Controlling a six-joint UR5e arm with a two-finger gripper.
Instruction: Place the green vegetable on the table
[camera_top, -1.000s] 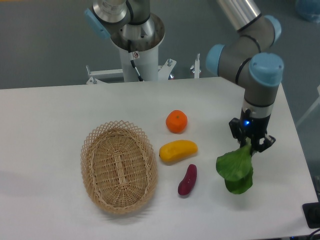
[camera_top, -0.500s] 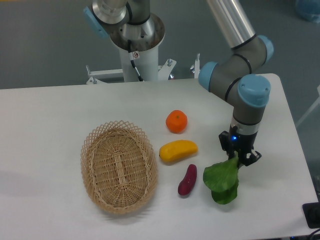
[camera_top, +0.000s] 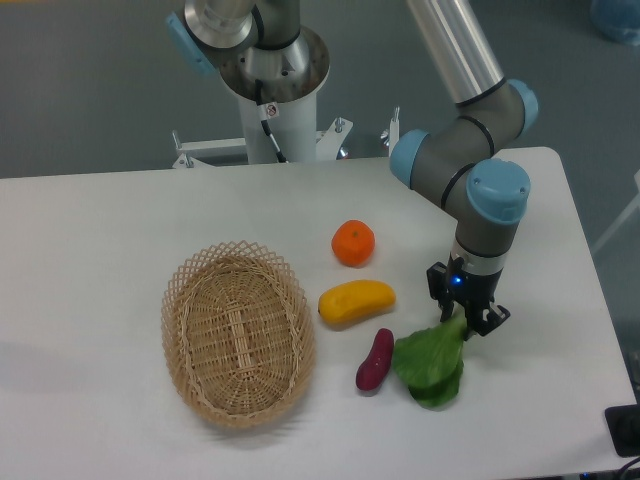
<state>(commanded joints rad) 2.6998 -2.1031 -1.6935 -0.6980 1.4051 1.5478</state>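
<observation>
The green vegetable (camera_top: 430, 364) has broad dark green leaves that hang down to the white table (camera_top: 120, 220) at the front right, just right of the purple piece. Its pale stem end is up between the fingers of my gripper (camera_top: 463, 322), which is shut on it. The leaves look to be touching or nearly touching the tabletop; I cannot tell which. The stem itself is mostly hidden by the fingers.
A purple eggplant-like piece (camera_top: 375, 360) lies right beside the leaves. A yellow fruit (camera_top: 356, 302) and an orange (camera_top: 353, 243) sit behind it. An oval wicker basket (camera_top: 237, 333) stands at the left. The table's right edge is near the arm.
The arm has carried the green vegetable left and lower, from near the right edge to a spot next to the purple piece. The grip has stayed shut.
</observation>
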